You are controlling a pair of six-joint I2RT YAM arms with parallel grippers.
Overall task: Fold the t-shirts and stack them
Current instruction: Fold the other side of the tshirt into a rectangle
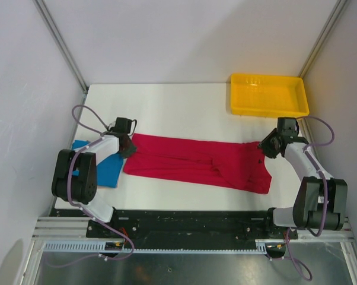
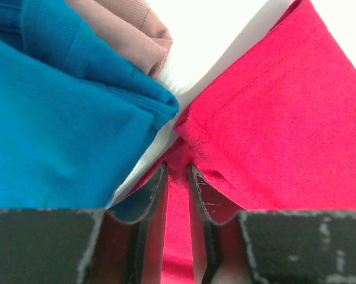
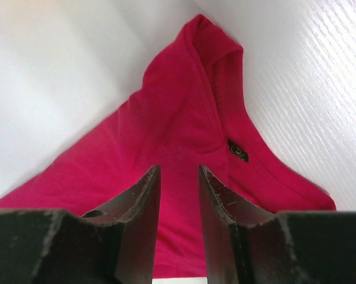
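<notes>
Spanning the desk [image 1: 178, 107] from left to right, the red t-shirt [image 1: 196, 163] lies drawn out long, probably so its ends can be folded over; the left jaws stand narrow, pinching its puckered left hem; the right jaws stand parted over its collar end, cloth lying flat in the gap, seemingly unheld; the blue t-shirt [image 1: 104, 169] sits folded at near left, likely awaiting stacking.

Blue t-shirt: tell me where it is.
Top view: the blue t-shirt lies at the table's left edge, partly under the left arm, beside the red t-shirt.
</notes>
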